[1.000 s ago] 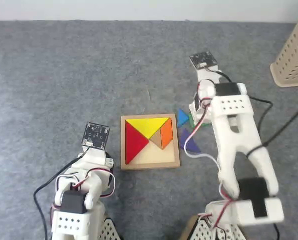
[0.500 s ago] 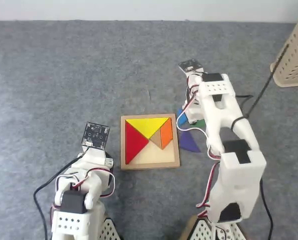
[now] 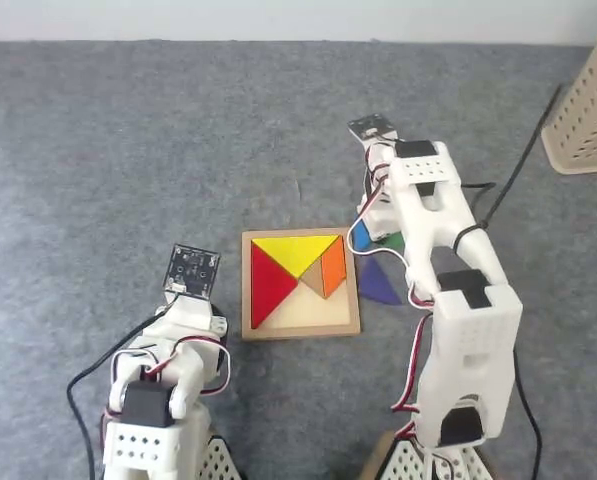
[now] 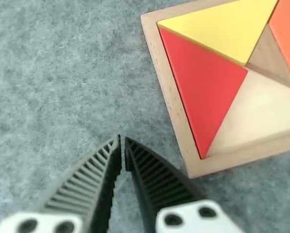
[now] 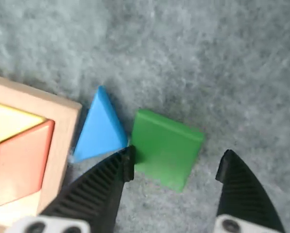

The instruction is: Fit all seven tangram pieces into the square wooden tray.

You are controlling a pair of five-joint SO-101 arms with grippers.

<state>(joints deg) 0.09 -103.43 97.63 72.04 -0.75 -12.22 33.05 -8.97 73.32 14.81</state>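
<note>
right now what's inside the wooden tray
Inside the wooden tray lie a yellow triangle, a red triangle, a small brown triangle and an orange piece; the rest is bare wood. Nothing covers it in the high view.

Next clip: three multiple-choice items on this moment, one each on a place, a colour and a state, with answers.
1. Where does the green square lie? A) in the tray B) on the carpet beside the blue triangle C) on the yellow triangle
2. The large triangle beside the yellow one is: A) purple B) red C) blue
3. How is the left hand? A) wide open B) shut on a piece C) shut, empty
Answers: 1 B, it lies outside the tray's rim; 2 B, red borders yellow; 3 C, its fingers are closed over bare carpet.
</note>
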